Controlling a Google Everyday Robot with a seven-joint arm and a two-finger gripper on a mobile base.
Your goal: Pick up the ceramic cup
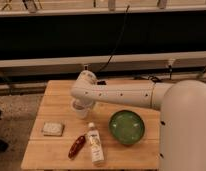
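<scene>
The ceramic cup (79, 111) is a small pale white tumbler standing on the wooden table (56, 95), left of centre. My white arm reaches in from the right across the table, and its wrist bends down right over the cup. My gripper (82, 102) sits at the cup's rim and is mostly hidden under the wrist housing. The cup's top is partly covered by the gripper.
A round green bowl (126, 126) stands right of the cup. A white-capped bottle (94, 142) lies in front of the cup, with a red packet (76, 146) to its left. A pale flat square item (53, 129) lies at the front left. A dark wall runs behind the table.
</scene>
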